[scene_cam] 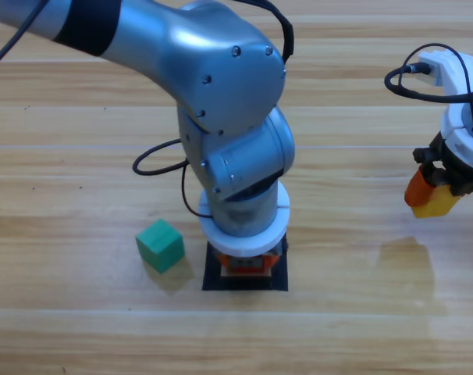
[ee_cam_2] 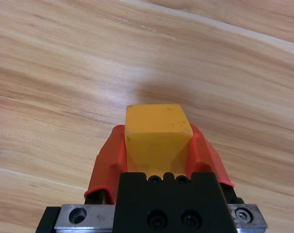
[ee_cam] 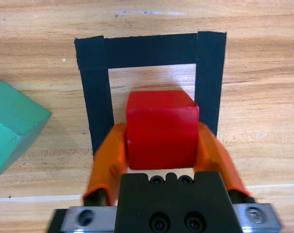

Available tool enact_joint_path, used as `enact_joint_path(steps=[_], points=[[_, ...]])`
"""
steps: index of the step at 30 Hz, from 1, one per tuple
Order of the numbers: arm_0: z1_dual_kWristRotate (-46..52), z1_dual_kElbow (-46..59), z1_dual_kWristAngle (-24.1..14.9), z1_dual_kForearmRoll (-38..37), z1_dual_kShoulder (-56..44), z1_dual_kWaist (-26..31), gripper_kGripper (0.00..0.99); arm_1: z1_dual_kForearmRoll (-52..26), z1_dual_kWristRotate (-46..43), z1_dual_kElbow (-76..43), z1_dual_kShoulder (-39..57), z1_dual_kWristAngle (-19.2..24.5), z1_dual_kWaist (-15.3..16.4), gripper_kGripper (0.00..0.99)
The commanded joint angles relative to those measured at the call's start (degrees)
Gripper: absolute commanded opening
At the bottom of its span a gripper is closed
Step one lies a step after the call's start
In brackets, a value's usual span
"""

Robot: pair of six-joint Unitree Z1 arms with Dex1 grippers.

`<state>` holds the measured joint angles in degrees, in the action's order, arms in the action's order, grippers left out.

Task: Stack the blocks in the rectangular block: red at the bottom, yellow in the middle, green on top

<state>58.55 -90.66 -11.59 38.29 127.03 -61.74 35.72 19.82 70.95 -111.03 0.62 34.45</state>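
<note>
Over the tape square [ee_cam: 151,51] we have the left gripper [ee_cam: 161,148] pinching red [ee_cam: 161,128] between its 2 jaws, while the right gripper [ee_cam_2: 156,155] clamps yellow [scene_cam: 438,201] well off right, green [scene_cam: 160,244] just left.

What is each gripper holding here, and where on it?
Left gripper: red cube, jaws on its opposite side faces. Right gripper: yellow cube, likewise by its sides.

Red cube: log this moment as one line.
left tool shut on red cube over tape square | right tool holds yellow cube | green cube on table
</note>
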Motion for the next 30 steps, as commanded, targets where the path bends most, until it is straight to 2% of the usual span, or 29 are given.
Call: enact_joint_path(steps=[1,3,9,12,17,19,22,25,30], points=[[-0.3,0.3,-1.2,0.5,0.8,-1.3,0.99,0.7,-0.1,-0.1,0.7,0.7,0.5,0.0],[-0.3,0.3,-1.5,1.4,-0.2,-1.3,0.99,0.6,-0.2,0.1,1.0,1.8,0.5,0.0],[-0.2,0.0,-1.7,2.2,-1.2,-1.6,0.99,1.1,-0.9,0.4,0.7,1.6,0.6,0.0],[-1.2,-4.4,-1.8,4.1,-1.5,-1.8,0.99,2.2,0.6,0.5,1.3,1.6,1.4,0.0],[-3.3,-32.9,-5.5,26.4,-3.5,-2.9,0.99,3.6,5.2,0.7,3.4,1.8,2.7,0.0],[-4.1,-39.7,-7.1,32.5,-6.9,-2.9,0.99,3.8,7.3,0.2,5.1,1.8,4.0,0.0],[-4.4,-34.9,-9.2,34.5,-14.4,-2.9,0.99,5.8,10.8,0.9,7.5,2.6,7.4,0.0],[-4.0,-21.4,-11.1,33.4,-22.3,-2.9,0.99,10.0,14.6,4.7,7.1,3.6,11.8,0.0],[-7.2,-3.8,-12.6,27.9,-33.3,-2.9,0.99,19.3,21.2,16.8,-0.9,4.9,18.6,0.0]])
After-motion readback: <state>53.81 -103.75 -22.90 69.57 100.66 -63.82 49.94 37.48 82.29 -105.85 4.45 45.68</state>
